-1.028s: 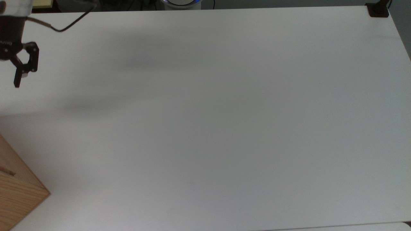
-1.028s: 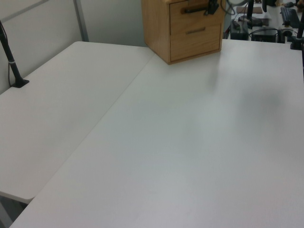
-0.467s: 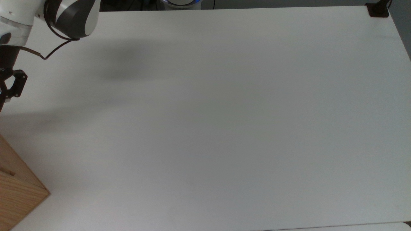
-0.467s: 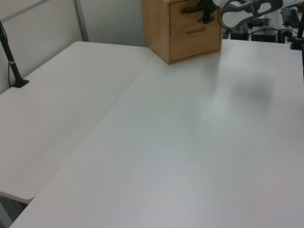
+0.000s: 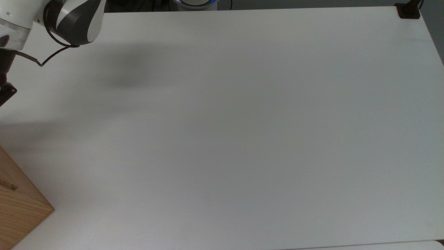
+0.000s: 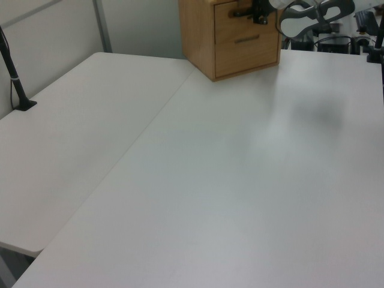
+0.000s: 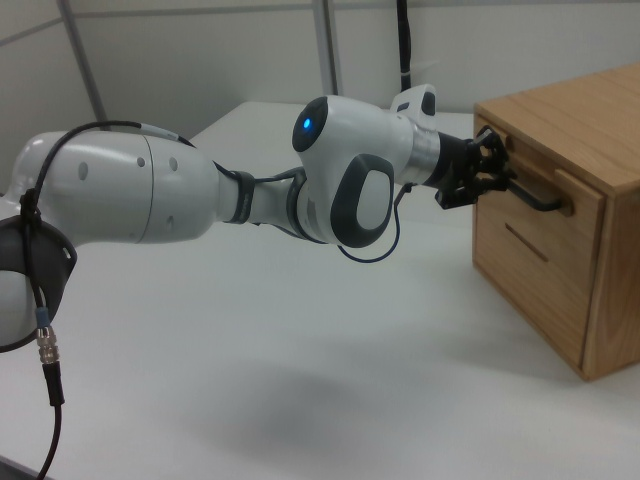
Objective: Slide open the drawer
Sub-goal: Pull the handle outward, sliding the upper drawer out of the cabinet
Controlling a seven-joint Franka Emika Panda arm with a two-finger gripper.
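In the right view the gripper [image 7: 492, 170] sits in the upper right of the frame, right at the black bar handle [image 7: 530, 195] of the drawer [image 7: 545, 200]; its black fingers [image 7: 484, 150] reach around the handle's near end, but whether they are pressed onto it or merely beside it I cannot tell. The white arm [image 7: 300, 195] stretches across from the frame's left, level above the table [image 7: 250, 340].

The drawer is the upper one in the wooden cabinet [image 7: 560, 230], which stands at the right view's right edge (in the left view it is at the top centre [image 6: 231, 36], in the top view just a corner at the lower left [image 5: 17, 208]). Its front looks flush or nearly flush with the cabinet face.

Its front is light natural wood with the dark bar standing off the panel. A second drawer front [image 7: 525, 265] lies below it.

The white tabletop in front of the cabinet is bare and broad, reaching the far edges in the top view.
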